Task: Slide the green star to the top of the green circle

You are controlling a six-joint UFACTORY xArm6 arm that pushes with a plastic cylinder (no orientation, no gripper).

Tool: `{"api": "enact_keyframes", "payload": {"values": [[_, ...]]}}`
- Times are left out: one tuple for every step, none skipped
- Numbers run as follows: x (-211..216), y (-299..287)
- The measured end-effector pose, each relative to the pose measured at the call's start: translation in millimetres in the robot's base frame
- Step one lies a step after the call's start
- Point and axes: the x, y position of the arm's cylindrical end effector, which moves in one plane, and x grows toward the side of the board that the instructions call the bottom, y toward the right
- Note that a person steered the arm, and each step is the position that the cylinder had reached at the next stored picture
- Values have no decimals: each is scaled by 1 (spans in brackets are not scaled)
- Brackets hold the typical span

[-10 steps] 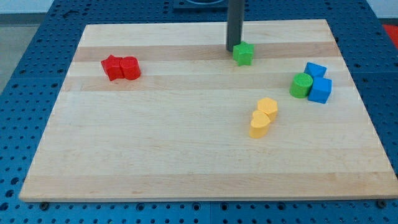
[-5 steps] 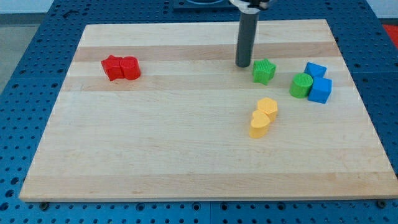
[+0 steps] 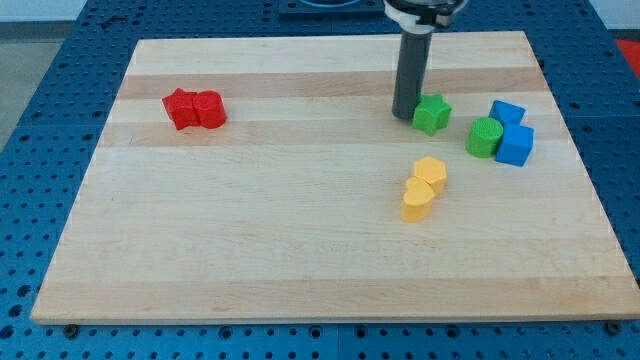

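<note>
The green star (image 3: 432, 113) lies on the wooden desk (image 3: 300, 240) toward the view's upper right, just to the view's right of my tip (image 3: 404, 117) and touching it or nearly so; the exact contact is hard to make out. The rig carries no claw, only the straight dark rod, so there is nothing to call wide, narrow or holding. The rod's upper end is cut off by the view's top edge, so only its lower part and a pale collar show.

The green circle (image 3: 485, 137) sits further to the view's right of my tip and slightly lower, near the star but apart from it. Two blue blocks (image 3: 512, 132) lie against the circle's far side from my tip, one above the other; their shapes are hard to tell. Below my tip, slightly to the view's right, two yellow blocks (image 3: 424, 187) touch each other. Well away to the view's left of my tip, two red blocks (image 3: 195, 109) sit pressed together, their outlines unclear.
</note>
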Motion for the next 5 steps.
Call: {"api": "enact_keyframes", "payload": {"values": [[0, 19], [0, 30], [0, 46], [0, 66], [-1, 69]]}}
